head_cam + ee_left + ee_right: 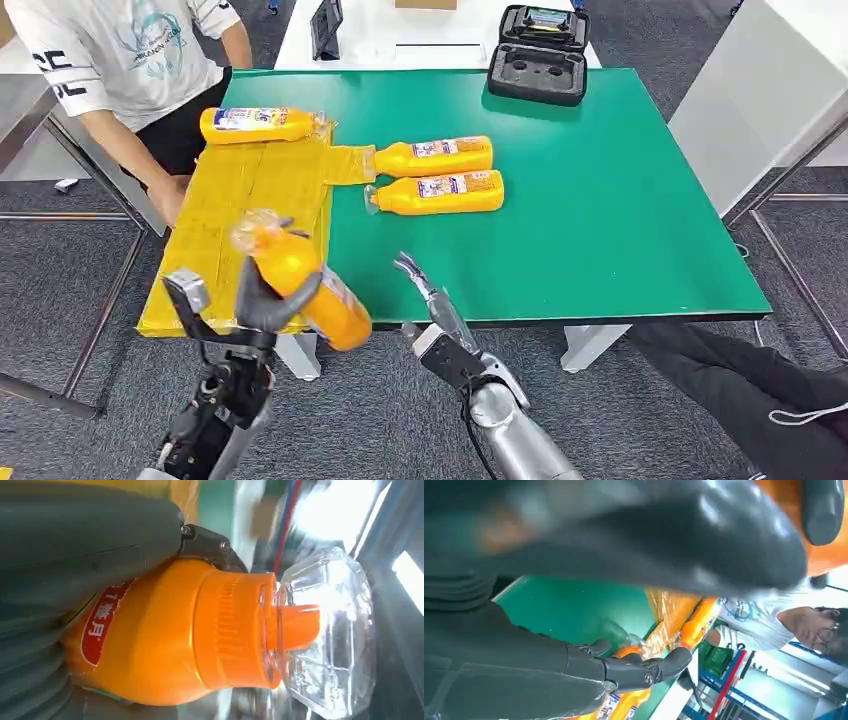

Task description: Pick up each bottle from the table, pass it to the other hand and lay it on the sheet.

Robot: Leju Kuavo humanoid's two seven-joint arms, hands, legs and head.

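My left robot hand [262, 305] gripped an orange plastic bottle [300, 280] around its rounded body, holding it tilted above the near edge of the yellow sheet [235, 215], its clear domed cap [255, 228] pointing away from me. In the left wrist view the ribbed orange collar [235, 630] sat under that glossy see-through cap, and a red label [102, 620] showed on the smooth shoulder. My right robot hand [425, 290] was released, its dark fingers [410, 268] stretched out over the near edge of the counter [620, 200], just beside the held bottle but apart from it.

The counter had a flat green matte top. The sheet was crinkled and shiny, draped over the counter's left side. One bottle [258, 124] lay on its side at the far end of the sheet. Two more bottles [440, 175] lay side by side on the green surface, their caps toward the sheet's edge. A dark moulded case [540, 55] stood open at the far side. A person in a white shirt [120, 60] sat at the far left corner, one hand [172, 200] beside the sheet
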